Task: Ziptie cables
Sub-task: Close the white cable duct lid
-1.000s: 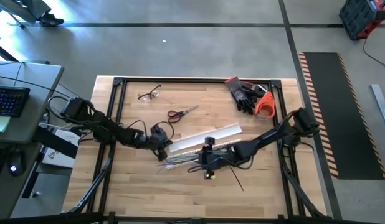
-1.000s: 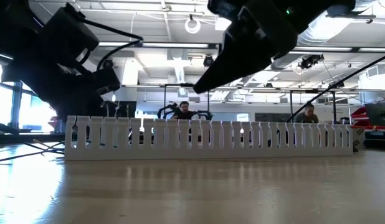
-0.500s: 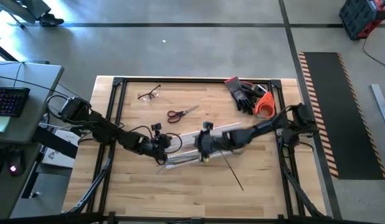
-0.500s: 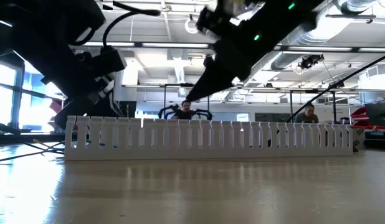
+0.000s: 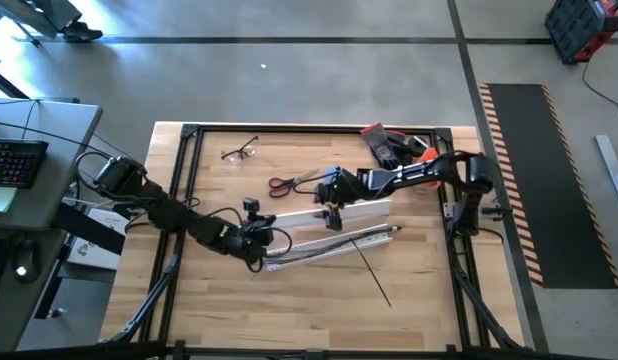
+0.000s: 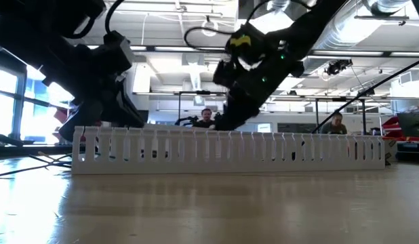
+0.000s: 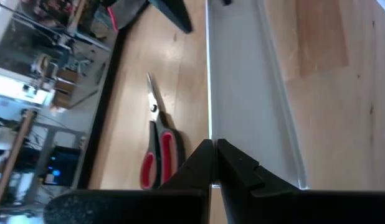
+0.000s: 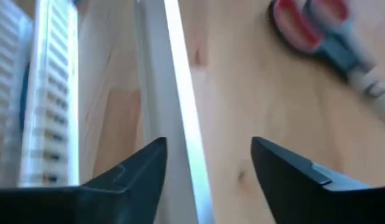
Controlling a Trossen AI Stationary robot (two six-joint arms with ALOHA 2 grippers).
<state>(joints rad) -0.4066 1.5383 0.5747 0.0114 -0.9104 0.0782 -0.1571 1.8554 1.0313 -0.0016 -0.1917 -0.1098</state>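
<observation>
The left gripper (image 5: 257,232) sits low at the near-left end of the white duct (image 5: 334,240), fingers pressed together; whether it pinches the cables (image 5: 279,262) cannot be told. Those wires lie in a loose bundle just beside it. The ziptie (image 5: 372,272) runs out from the duct and cables onto the table (image 5: 219,310), one end near the right gripper. The right gripper (image 5: 331,196) hangs over the flat cover strip (image 5: 349,212), near the scissors (image 5: 292,182), jaws parted and empty. It would do best to swing back, come down square over the strip's middle, and pinch it flat before threading.
</observation>
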